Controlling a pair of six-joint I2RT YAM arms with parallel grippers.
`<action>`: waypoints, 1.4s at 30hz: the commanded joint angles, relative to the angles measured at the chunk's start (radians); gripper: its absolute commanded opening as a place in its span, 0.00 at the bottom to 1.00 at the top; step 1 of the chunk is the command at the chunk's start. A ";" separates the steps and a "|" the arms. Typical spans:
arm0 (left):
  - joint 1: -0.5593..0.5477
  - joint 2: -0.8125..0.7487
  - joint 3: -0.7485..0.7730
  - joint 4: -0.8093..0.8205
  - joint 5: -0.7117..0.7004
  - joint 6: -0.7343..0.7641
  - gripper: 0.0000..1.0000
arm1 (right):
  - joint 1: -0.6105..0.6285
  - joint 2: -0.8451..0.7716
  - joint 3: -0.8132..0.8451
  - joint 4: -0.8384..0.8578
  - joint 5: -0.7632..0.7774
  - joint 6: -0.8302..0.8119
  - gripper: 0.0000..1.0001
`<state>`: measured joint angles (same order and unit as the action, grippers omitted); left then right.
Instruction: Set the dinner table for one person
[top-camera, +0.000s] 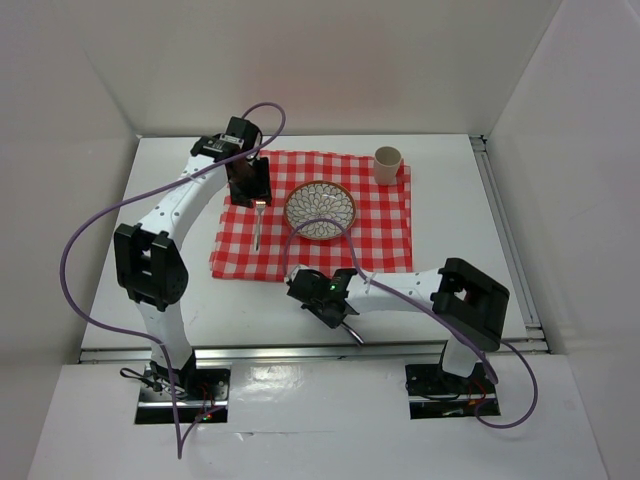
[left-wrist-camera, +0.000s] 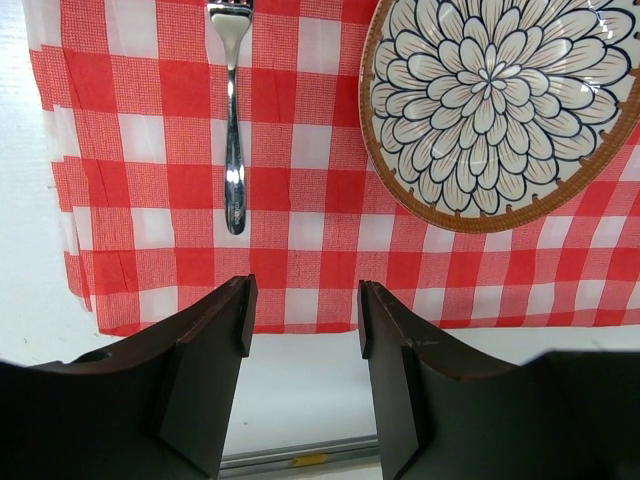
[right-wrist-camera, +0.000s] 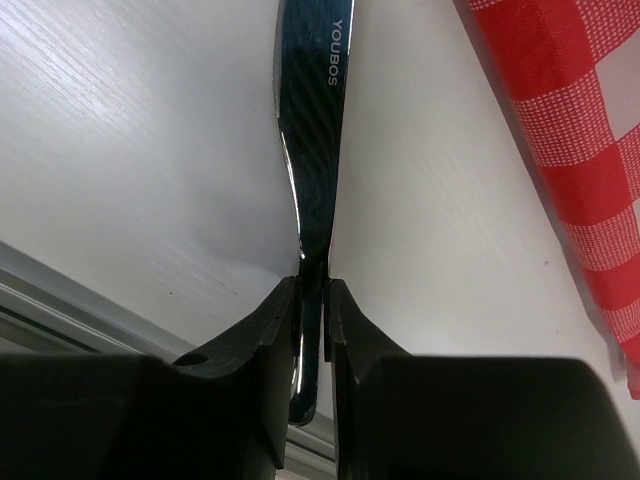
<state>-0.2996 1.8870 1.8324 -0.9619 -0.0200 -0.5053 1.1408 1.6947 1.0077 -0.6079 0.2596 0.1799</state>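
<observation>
Utensil (right-wrist-camera: 312, 150) stamped YOUBOS, perhaps a knife, pinched in right gripper (right-wrist-camera: 313, 297), over dinner table (right-wrist-camera: 130, 130) beside checked cloth (right-wrist-camera: 570, 130), left gripper (left-wrist-camera: 303, 315) wide

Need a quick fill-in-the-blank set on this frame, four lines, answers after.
In the top view the fork lies on the checked cloth, ____ of the patterned bowl.
The left gripper has its jaws ____.
The right gripper is shut on a metal utensil stamped ____.
The cup stands at the cloth's far ____ corner.
Answers: left; open; YOUBOS; right.
</observation>
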 joint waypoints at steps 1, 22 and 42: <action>-0.003 -0.046 -0.002 0.018 0.015 -0.018 0.61 | -0.006 -0.027 0.005 -0.046 0.036 -0.023 0.00; -0.003 -0.037 -0.002 0.028 0.034 -0.027 0.61 | -0.111 -0.119 0.008 0.074 -0.060 -0.069 0.12; -0.003 -0.046 -0.032 0.037 0.035 -0.027 0.61 | -0.121 -0.009 -0.020 0.086 -0.218 0.039 0.56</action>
<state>-0.2996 1.8870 1.8111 -0.9398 0.0025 -0.5278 1.0229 1.6562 0.9546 -0.5278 0.0372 0.1864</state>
